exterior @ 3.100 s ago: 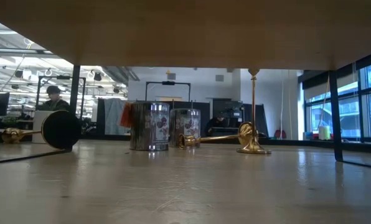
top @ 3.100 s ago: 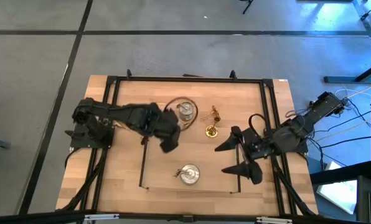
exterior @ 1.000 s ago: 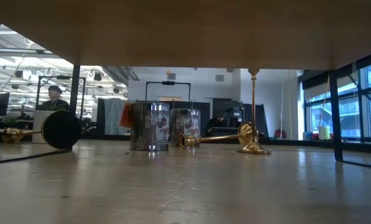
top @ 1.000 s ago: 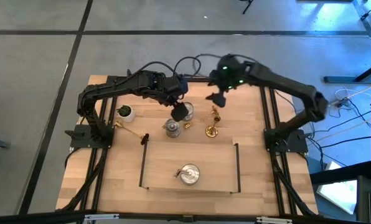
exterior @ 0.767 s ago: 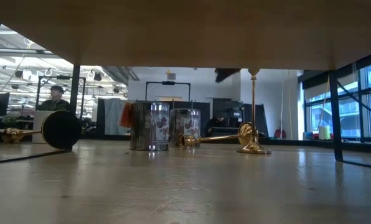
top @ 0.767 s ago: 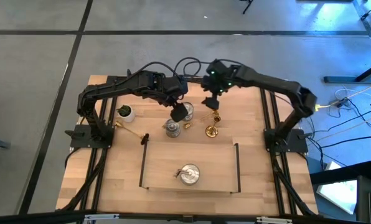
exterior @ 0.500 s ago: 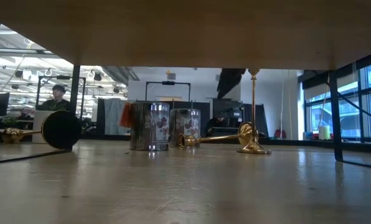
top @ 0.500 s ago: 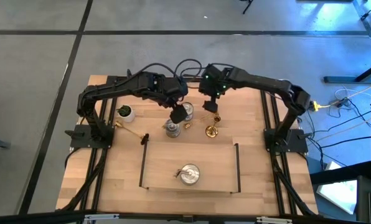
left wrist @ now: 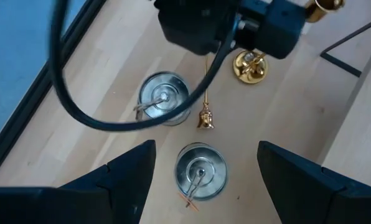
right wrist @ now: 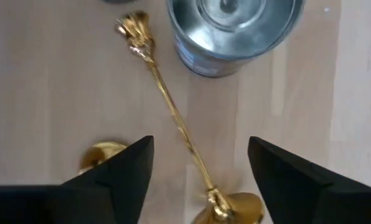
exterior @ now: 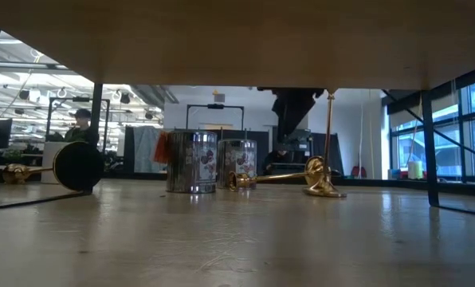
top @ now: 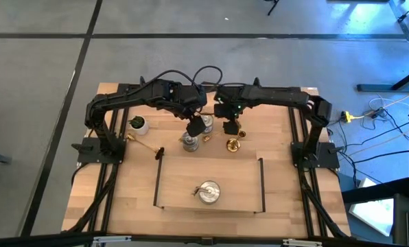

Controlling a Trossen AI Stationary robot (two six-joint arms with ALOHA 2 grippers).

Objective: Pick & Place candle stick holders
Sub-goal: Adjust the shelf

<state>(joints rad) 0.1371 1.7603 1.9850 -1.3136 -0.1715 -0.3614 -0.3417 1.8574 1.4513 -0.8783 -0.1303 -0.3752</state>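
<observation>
The right gripper (top: pixel 230 125), fingers spread, hangs over a fallen brass holder (right wrist: pixel 173 121) beside a silver holder (right wrist: pixel 232 28); the left gripper (top: pixel 195 126) (also spread) hovers close by, mid-table.

3 silver-grey holders (top: pixel 207 192), gold brass holders (top: pixel 232 144), probably 3.

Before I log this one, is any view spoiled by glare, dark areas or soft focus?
Low view: the raised shelf's underside fills the top as a dark band, the bright room backlights the silver-grey holders, and the near tabletop is soft. Right wrist view: the lying brass holder is slightly soft, with the right pincer open above it. High view: evenly lit, no glare.
</observation>
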